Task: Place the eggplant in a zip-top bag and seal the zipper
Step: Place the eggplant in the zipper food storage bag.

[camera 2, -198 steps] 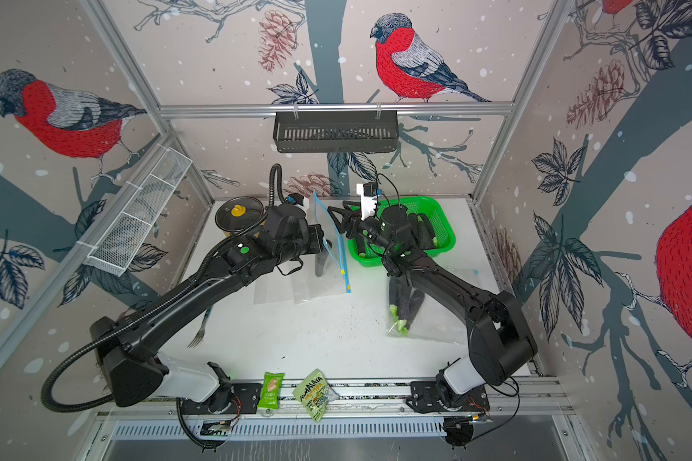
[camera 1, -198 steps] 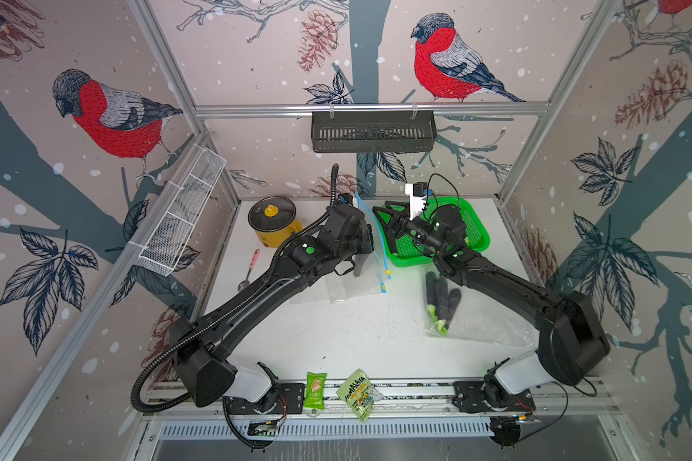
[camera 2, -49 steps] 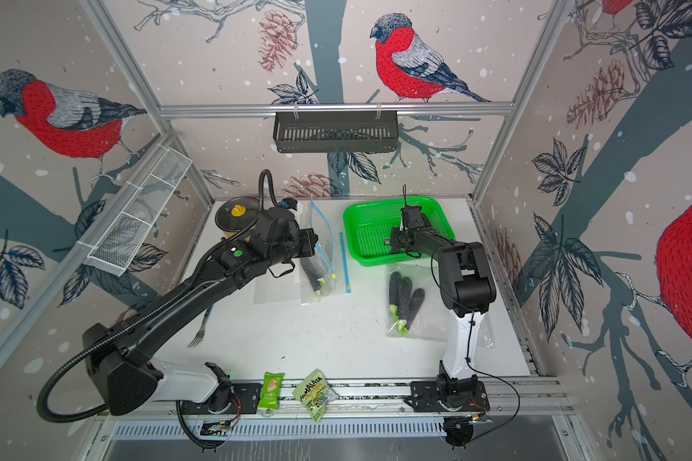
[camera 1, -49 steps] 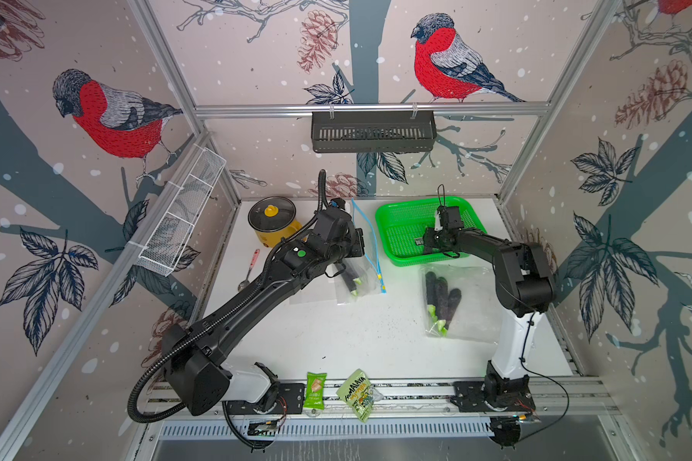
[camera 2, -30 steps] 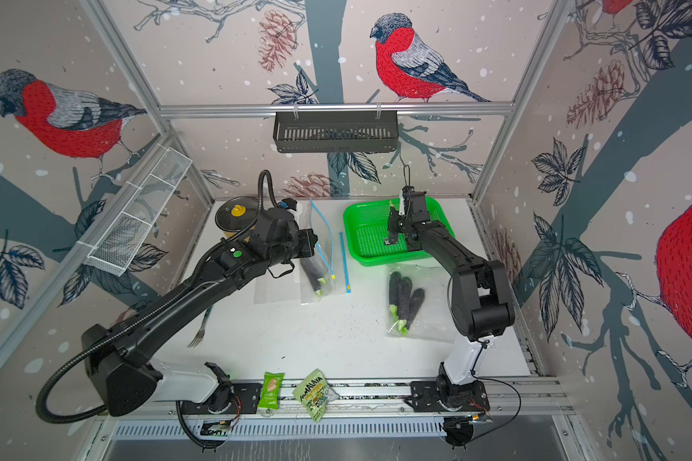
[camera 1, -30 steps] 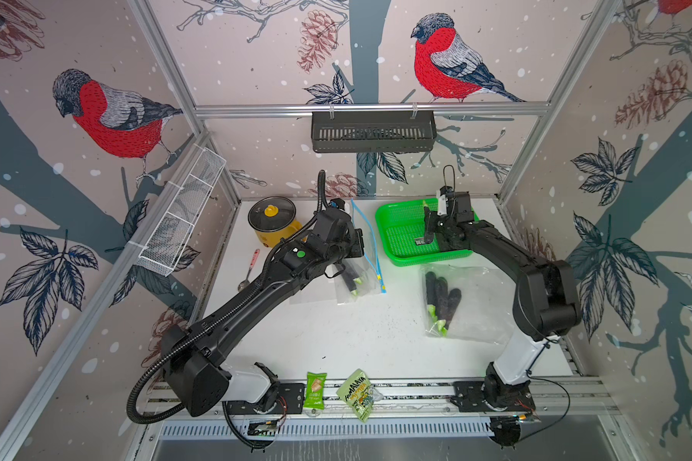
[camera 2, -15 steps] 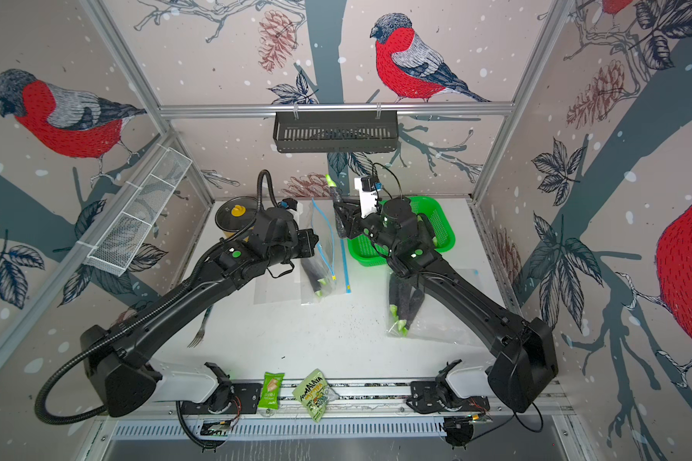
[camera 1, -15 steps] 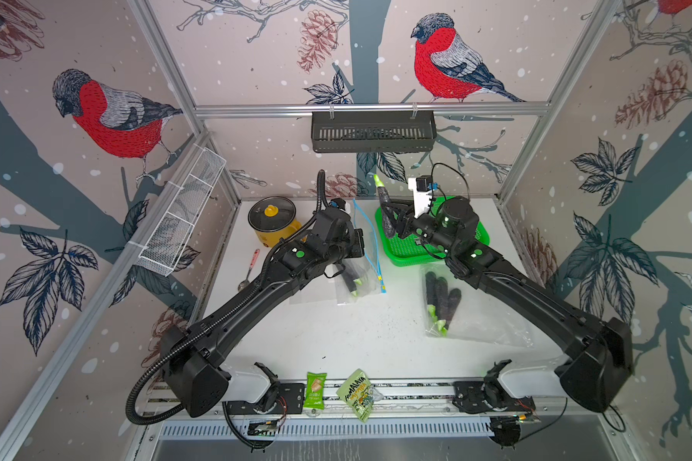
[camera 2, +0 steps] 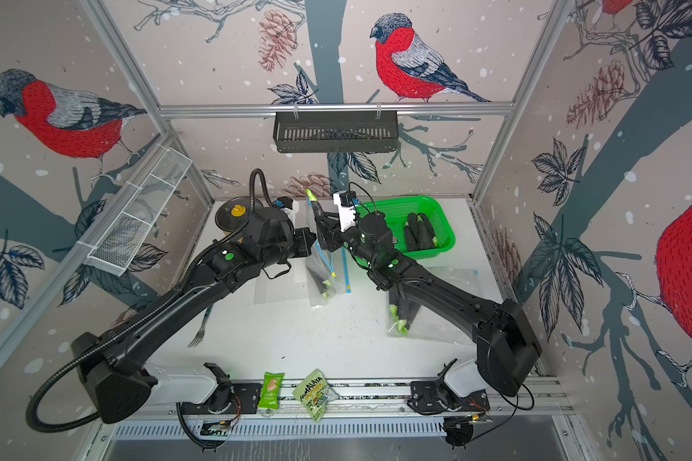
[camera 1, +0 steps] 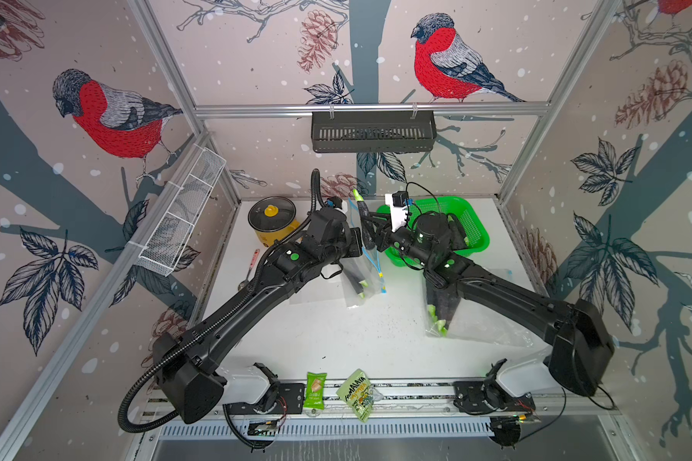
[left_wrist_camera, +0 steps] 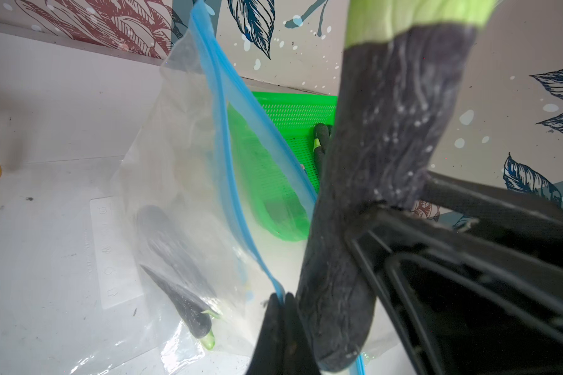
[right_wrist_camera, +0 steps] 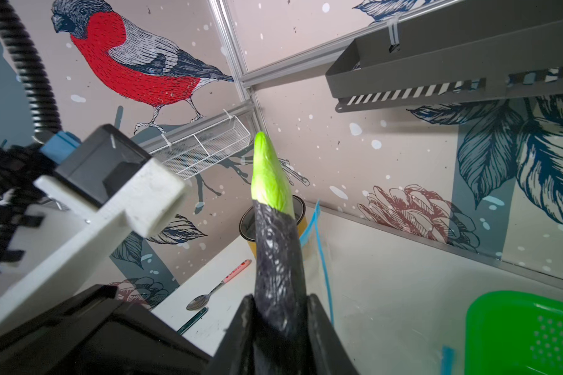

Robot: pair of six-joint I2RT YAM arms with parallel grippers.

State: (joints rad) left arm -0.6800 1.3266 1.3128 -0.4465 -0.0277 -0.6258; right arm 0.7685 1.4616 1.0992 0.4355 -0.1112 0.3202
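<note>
left fingers (left_wrist_camera: 268, 334) pinch zip-top bag (left_wrist_camera: 182, 194) rim, mouth narrow; right fingers (right_wrist_camera: 322, 331) clamp eggplant (camera 1: 364, 215) upright beside it, upper centre.

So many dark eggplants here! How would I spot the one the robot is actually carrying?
Find the green basket at the back. Just beside it, toward the yellow pot, the right gripper clamps one eggplant. It alone stands nearly upright, lime-green tip up; the others lie in the basket or inside bags.

Black arms (camera 1: 236, 315), green dots (camera 1: 295, 256), white bases (camera 1: 244, 385)
</note>
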